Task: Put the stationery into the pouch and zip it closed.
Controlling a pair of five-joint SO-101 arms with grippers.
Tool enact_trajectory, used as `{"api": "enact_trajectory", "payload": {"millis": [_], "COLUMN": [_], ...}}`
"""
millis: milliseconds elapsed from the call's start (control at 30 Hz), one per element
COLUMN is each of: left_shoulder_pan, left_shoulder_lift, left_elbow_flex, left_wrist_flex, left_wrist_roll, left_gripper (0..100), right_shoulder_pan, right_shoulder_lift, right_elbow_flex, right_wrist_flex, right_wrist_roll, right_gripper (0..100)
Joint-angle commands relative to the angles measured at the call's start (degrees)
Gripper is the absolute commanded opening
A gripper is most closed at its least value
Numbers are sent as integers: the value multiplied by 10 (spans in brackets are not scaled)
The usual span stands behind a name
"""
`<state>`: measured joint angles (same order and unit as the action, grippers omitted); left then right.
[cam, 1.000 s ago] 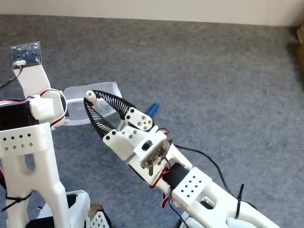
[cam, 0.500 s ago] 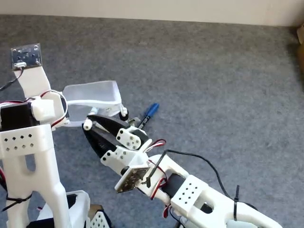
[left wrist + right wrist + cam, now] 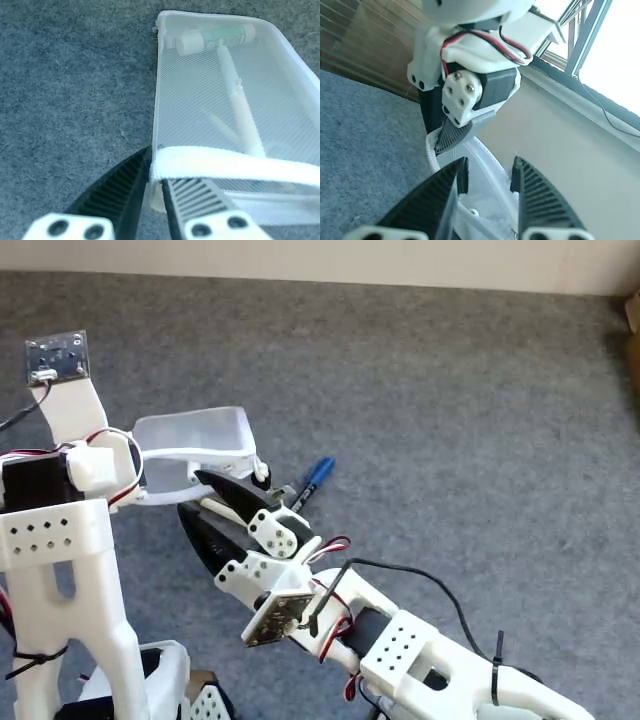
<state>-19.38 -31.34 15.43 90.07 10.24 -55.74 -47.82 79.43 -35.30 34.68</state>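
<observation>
L hand [image 3: 156, 167] pinches the zip edge of the pouch [image 3: 210, 95]: see-through white mesh, white pens and a green tube inside, over the grey worktop [image 3: 450, 390]. R hand [image 3: 192, 493] gapes open at its mouth, poss. a white pen between; blue pen [image 3: 316, 474] lies just beside.

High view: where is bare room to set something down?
Free: grey surface right of the blue pen, and the band between pouch and far wall. Crowded: at the pouch, where left gripper and right gripper meet.
</observation>
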Motion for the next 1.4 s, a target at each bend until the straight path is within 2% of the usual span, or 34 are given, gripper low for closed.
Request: {"api": "enact_trajectory", "payload": {"millis": [0, 367, 467, 667, 833, 1000, 1200, 1367], "left_shoulder_pan": [-7, -7, -7, -44, -65, -65, -65, -65], "left_shoulder_lift": [9, 9, 9, 8, 8, 8, 8, 8], "left_elbow_flex": [-1, -1, -3, -6, -6, -6, -5, -5], "left_wrist_flex": [-14, -14, -13, -13, -14, -14, -14, -14], "left_wrist_roll": [4, 4, 4, 4, 5, 6, 6, 6], "left_gripper": [6, 6, 6, 6, 6, 6, 6, 6], "right_shoulder_pan": [-8, -9, -9, -9, -9, 0, 87, 121], "right_shoulder_lift": [-7, -59, -102, -216, -231, -170, -77, -25], "right_elbow_flex": [-9, -8, -9, -67, -170, -261, -347, -415], "right_wrist_flex": [-12, -7, 62, 280, 442, 534, 611, 677], "right_wrist_roll": [9, 9, 6, -159, -246, -315, -394, -443], "right_gripper": [132, 131, 131, 131, 131, 131, 131, 131]}}
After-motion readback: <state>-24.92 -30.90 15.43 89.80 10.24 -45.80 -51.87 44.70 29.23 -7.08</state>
